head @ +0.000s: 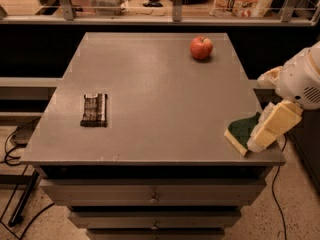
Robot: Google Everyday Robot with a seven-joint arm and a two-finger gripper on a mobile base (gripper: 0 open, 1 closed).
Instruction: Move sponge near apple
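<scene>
Sponge [242,129]: green side up, at the worktop's [150,84] near right corner, close to the edge.
Gripper [264,134]: at the sponge's right side, touching or overlapping it; arm comes in from the right, off the worktop.
Fingers: open, probably lining up for a grasp.
Apple [201,47]: far right area, well apart from the sponge; straight path between them.
Dark packet [94,109]: left side, well out of the way.
Progress: sponge not yet moved.
</scene>
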